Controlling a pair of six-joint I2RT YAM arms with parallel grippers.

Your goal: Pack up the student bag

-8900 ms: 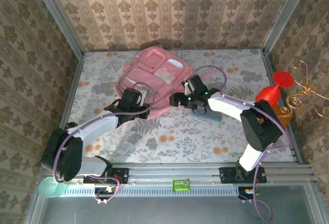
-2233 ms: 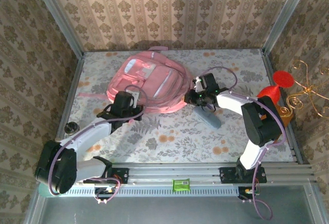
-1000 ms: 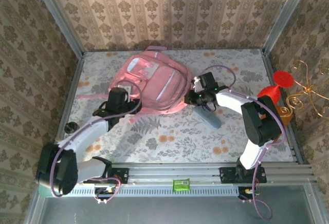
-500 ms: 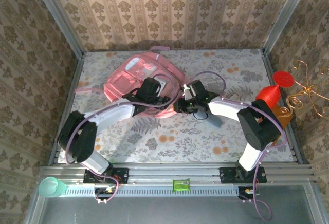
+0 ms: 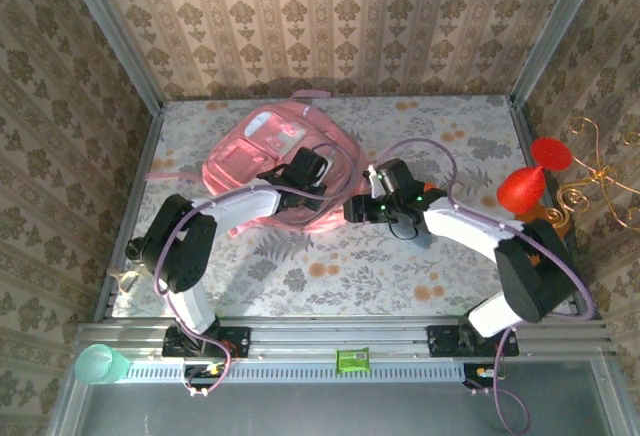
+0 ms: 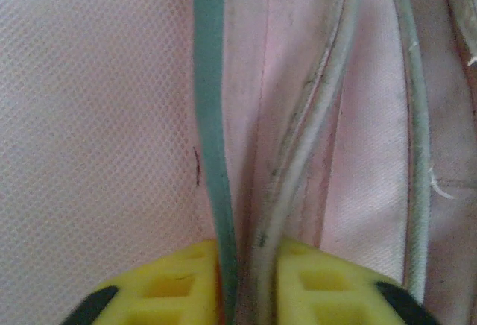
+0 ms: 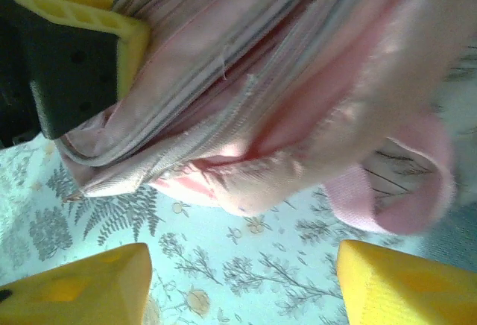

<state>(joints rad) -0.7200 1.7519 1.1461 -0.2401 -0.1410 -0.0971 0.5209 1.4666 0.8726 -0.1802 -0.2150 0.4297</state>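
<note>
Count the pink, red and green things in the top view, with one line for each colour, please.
Pink: 1, large soft pink fabric backpack
Red: 1, red hourglass-shaped object
Green: 2, pale green translucent cup and small bright green block on the front rail
Total: 4

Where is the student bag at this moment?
In the top view the student bag lies left of centre near the back wall, the left gripper shut on its fabric and the open right gripper beside its right edge.
</note>
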